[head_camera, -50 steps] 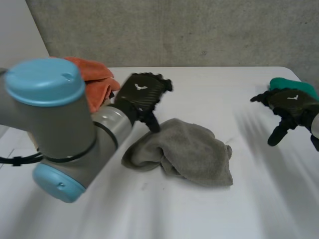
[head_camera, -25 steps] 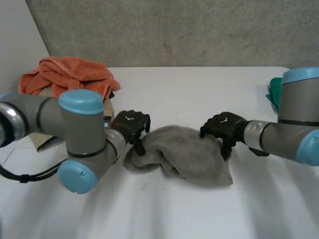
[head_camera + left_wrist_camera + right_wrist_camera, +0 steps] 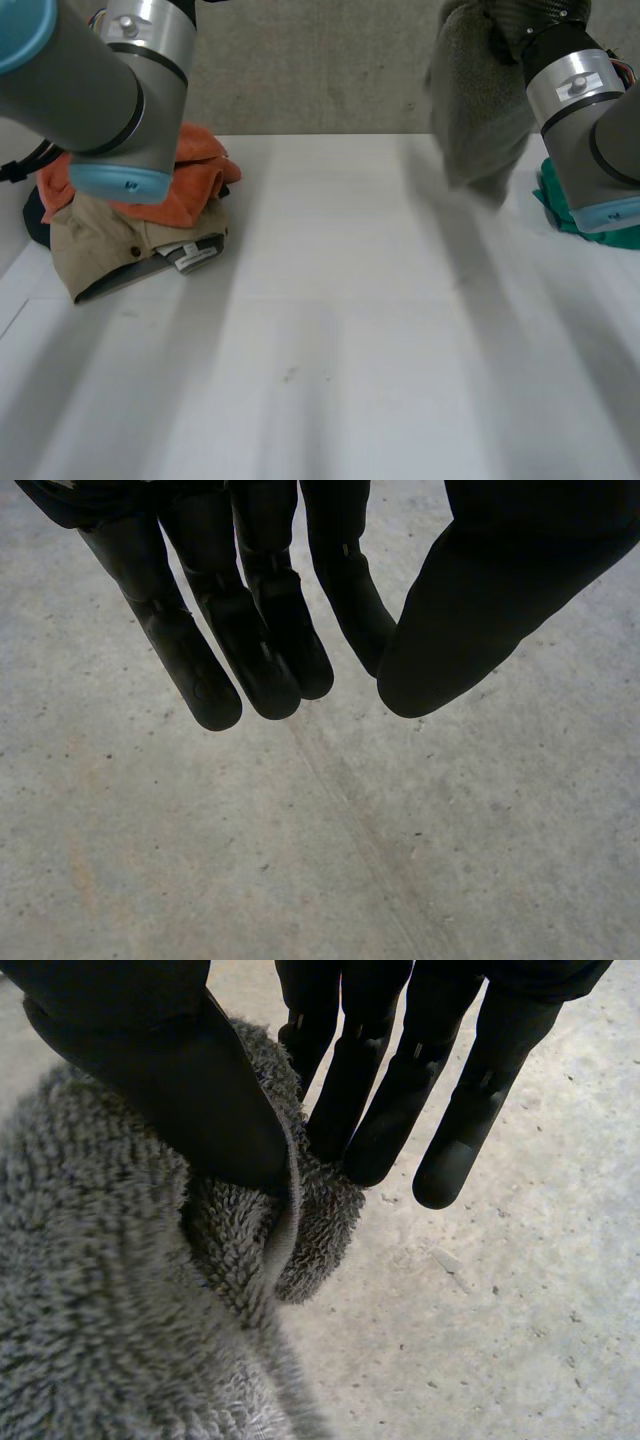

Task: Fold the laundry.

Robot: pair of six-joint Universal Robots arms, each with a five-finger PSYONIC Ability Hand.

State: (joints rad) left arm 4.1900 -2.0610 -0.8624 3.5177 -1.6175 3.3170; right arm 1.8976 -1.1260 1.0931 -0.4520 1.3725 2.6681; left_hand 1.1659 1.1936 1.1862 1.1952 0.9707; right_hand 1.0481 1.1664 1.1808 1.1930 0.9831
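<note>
Left hand [image 3: 270,630] was down on the grey towel [image 3: 475,110] half a second ago; now it's up in the air, fingers straight, holding nothing. My right hand [image 3: 170,1070] has hauled the towel clear off the table [image 3: 330,300], thumb pinching a hemmed edge against the fingers, so I reckon the fold still isn't started. Thick fuzzy terry, hanging bunched and limp.

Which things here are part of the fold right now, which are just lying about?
In the job: grey towel, pinched by right hand; left hand, open, empty.
Lying about: orange cloth; beige garment beside it; green cloth by right arm.
</note>
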